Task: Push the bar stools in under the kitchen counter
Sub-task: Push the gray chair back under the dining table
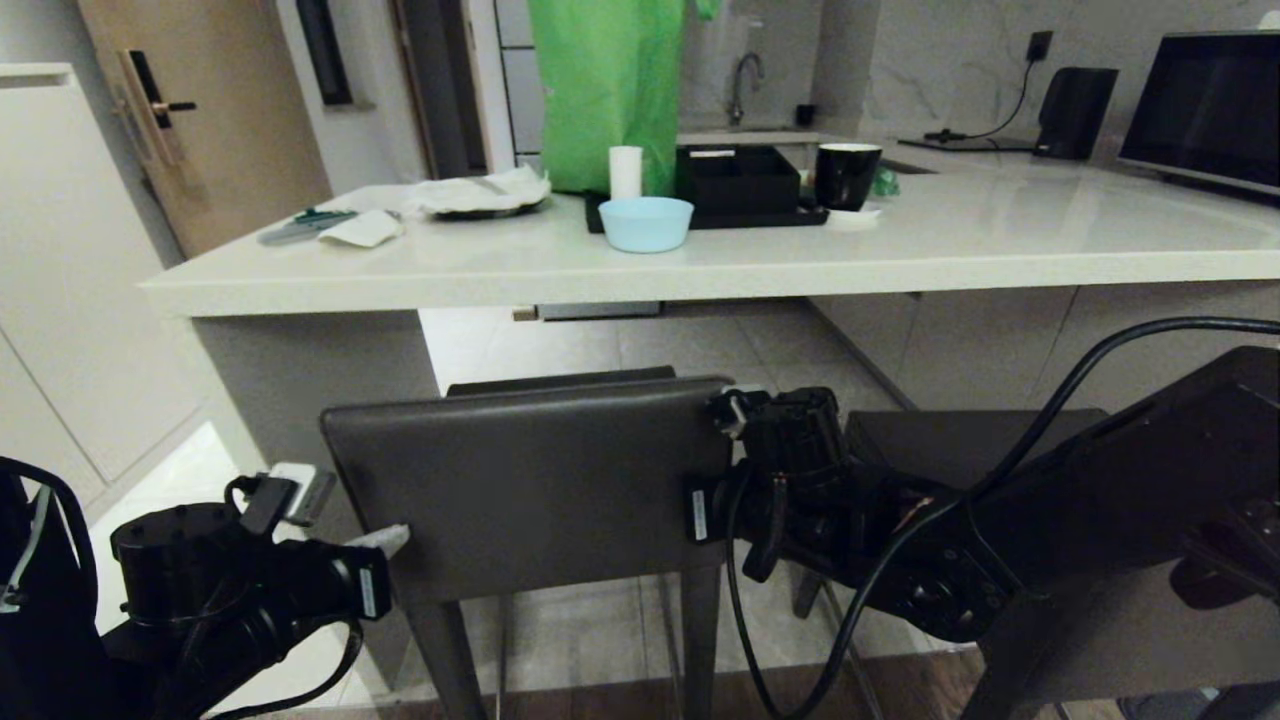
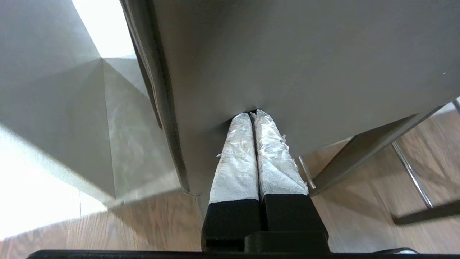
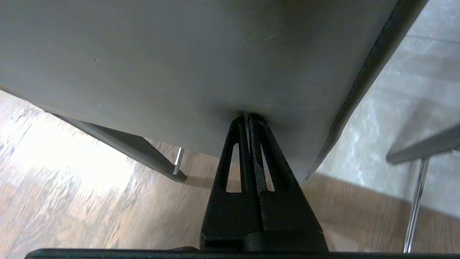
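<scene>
The nearer bar stool (image 1: 530,490) is standing on the floor in front of the kitchen counter (image 1: 720,262), with its grey backrest turned toward the camera and its seat lying just below the level of the stone slab, not yet tucked beneath the overhang. The backrest is being touched at both ends by the two arms. The left gripper (image 2: 252,114) is being held against the backrest near its left edge; its white-wrapped fingers (image 2: 237,158) are pressed together with nothing between them, and their tips are being pushed into the leather so that a small dent is showing. The right gripper (image 3: 247,116) is being held against the same backrest near its right edge; its black slotted fingers (image 3: 267,169) are likewise pressed together on nothing, tips meeting the leather in a shallow dimple. The second bar stool (image 1: 950,440) is being partly hidden behind the right arm, to the right of the first, and part of its dark top and a leg are showing. On the counter a light blue bowl (image 1: 646,223) is sitting near the front edge, with a black tray (image 1: 740,185), a black mug (image 1: 847,175) and a green bag (image 1: 605,90) behind it. Wooden flooring is showing beneath the stool legs in both wrist views.
</scene>
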Tool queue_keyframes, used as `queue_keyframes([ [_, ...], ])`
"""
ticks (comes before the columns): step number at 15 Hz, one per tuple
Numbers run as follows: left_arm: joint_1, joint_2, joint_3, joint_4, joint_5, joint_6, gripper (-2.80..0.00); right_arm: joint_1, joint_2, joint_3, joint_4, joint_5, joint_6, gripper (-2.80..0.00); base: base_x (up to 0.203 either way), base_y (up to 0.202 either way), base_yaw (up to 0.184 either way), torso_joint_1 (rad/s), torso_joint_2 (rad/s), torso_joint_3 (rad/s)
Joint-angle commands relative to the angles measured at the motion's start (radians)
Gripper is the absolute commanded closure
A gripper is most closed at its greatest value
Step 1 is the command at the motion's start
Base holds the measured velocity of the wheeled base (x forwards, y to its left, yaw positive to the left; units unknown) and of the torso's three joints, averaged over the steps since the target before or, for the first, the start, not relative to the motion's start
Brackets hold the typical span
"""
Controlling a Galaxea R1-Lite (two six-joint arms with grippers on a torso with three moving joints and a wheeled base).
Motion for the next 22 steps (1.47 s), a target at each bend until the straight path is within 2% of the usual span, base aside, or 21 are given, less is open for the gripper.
queue_keyframes([
  [1, -0.001, -0.001, 0.001, -0.008, -0.001, -0.001, 0.00, 0.000, 0.001, 0.002, -0.002, -0.001, 0.002, 0.00, 0.186, 0.000, 0.002, 0.010, 0.00, 0.002],
  [10, -0.001, 0.001, 0.016, -0.007, 0.000, 0.012, 0.00, 0.007, 0.000, 0.020, -0.005, -0.002, 0.005, 0.00, 0.183, 0.000, 0.000, 0.003, 0.00, 0.003],
  [15, -0.013, -0.007, 0.090, -0.042, 0.000, 0.026, 0.00, 0.015, -0.029, 0.047, -0.005, -0.001, 0.011, 0.00, 0.000, 0.000, 0.000, 0.000, 0.00, 0.000],
  [17, -0.017, -0.028, 0.129, -0.043, -0.004, 0.054, 0.00, 0.021, -0.056, 0.060, -0.005, -0.002, 0.012, 0.00, 0.000, 0.000, 0.000, 0.000, 0.00, 0.000],
  [22, 0.000, -0.216, 0.154, -0.043, 0.016, 0.043, 0.00, 0.040, -0.310, 0.204, 0.005, 0.004, 0.014, 0.00, 0.000, 0.000, 0.000, 0.000, 0.00, 0.000],
])
